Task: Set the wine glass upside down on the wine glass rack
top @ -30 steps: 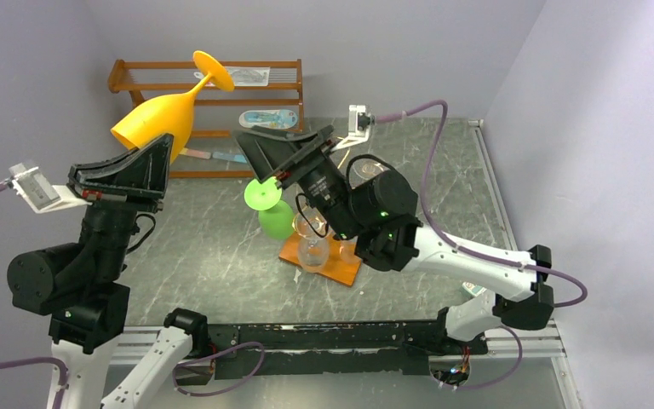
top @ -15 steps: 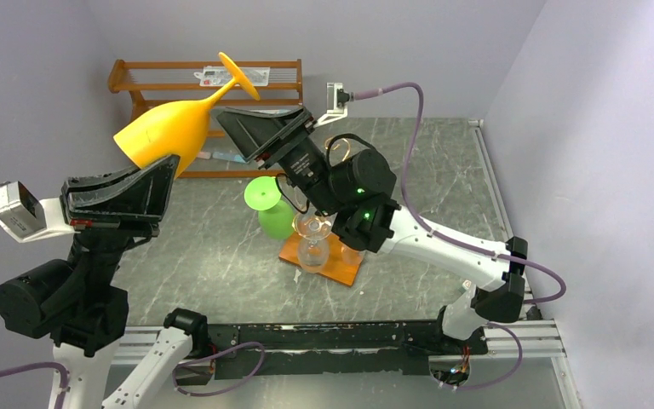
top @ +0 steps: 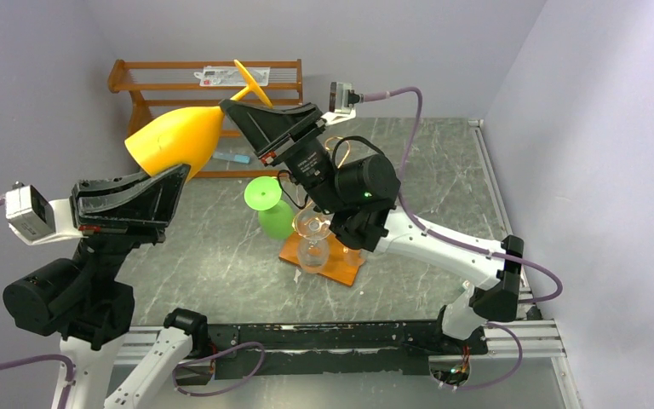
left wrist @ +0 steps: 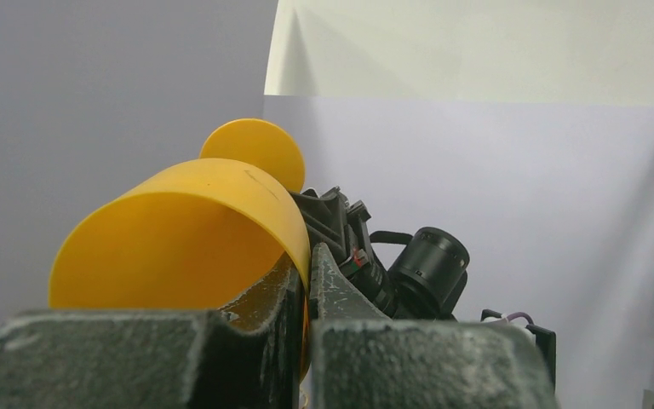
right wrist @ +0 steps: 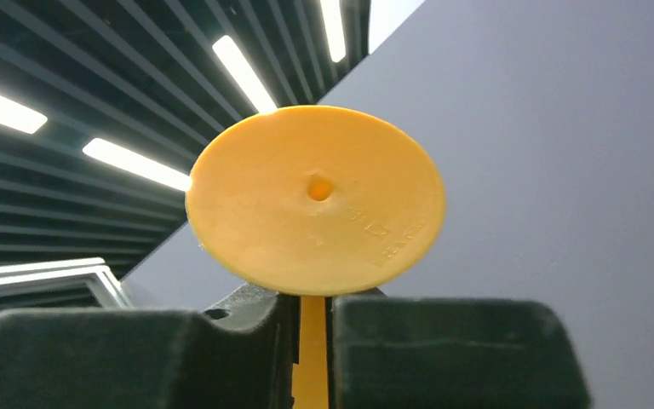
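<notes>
left tool (top: 182, 171) clamped on wine glass (top: 174, 136) rim | right tool (top: 230, 106) clamped on its stem | glass aloft, foot toward 1 o'clock | wine glass rack (top: 341, 265) at 5 o'clock, on worktop (top: 213, 256)

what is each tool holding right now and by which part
Both hold the yellow wine glass: the left tool pinches the bowl's rim, the right tool is closed on the stem just under the foot.

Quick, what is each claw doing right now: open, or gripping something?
Left gripper: closed, pinching the yellow wine glass by its bowl rim.
Right gripper: closed around the same glass's stem, just under its foot.
</notes>
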{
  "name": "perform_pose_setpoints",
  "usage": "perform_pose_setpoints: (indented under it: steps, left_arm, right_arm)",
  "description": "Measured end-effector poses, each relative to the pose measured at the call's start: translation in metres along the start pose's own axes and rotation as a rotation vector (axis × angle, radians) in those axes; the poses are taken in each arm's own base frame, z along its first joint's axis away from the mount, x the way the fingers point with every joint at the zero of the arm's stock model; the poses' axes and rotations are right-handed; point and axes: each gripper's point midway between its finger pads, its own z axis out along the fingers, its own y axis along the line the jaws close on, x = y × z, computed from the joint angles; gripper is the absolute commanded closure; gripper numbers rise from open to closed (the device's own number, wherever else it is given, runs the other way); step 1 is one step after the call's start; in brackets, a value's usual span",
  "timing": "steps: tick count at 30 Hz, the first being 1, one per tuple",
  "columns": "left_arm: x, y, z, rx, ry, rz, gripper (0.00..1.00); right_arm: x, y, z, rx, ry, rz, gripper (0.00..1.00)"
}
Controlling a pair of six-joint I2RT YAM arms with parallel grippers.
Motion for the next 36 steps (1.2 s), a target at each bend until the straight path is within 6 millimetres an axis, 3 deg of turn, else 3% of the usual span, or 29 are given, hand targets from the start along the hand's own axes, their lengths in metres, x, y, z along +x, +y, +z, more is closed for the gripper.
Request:
perform_pose_setpoints:
  steps: [4,5,10,14,20,27,36]
  left_arm:
    - [0.0,-0.001,0.0,0.004,0.004,0.01,0.85]
    - [0.0,0.0,0.0,0.002,0.01,0.015,0.79]
    - [0.012,0.01,0.002,-0.043,0.078,0.015,0.3]
    - [0.026,0.034,-0.005,-0.164,0.131,0.002,0.13]
    - [0.041,0.069,-0.038,-0.425,0.213,-0.003,0.06]
    - [0.041,0.068,-0.075,-0.544,0.274,0.021,0.07]
    - [-0.022,0.064,-0.136,-0.826,0.054,0.058,0.07]
  right_arm:
    - [-0.001,0.003,-0.001,-0.033,-0.005,-0.021,1.0]
    - [-0.002,0.004,-0.002,-0.043,-0.009,-0.033,1.0]
    - [-0.009,0.005,-0.008,-0.076,-0.034,-0.105,1.0]
    - [-0.022,0.002,-0.01,-0.094,-0.064,-0.17,1.0]
    - [-0.035,-0.022,-0.015,-0.073,-0.086,-0.317,1.0]
    - [-0.013,-0.03,-0.026,-0.149,0.001,-0.499,1.0]
    - [0.007,-0.026,-0.025,-0.252,0.077,-0.65,1.0]
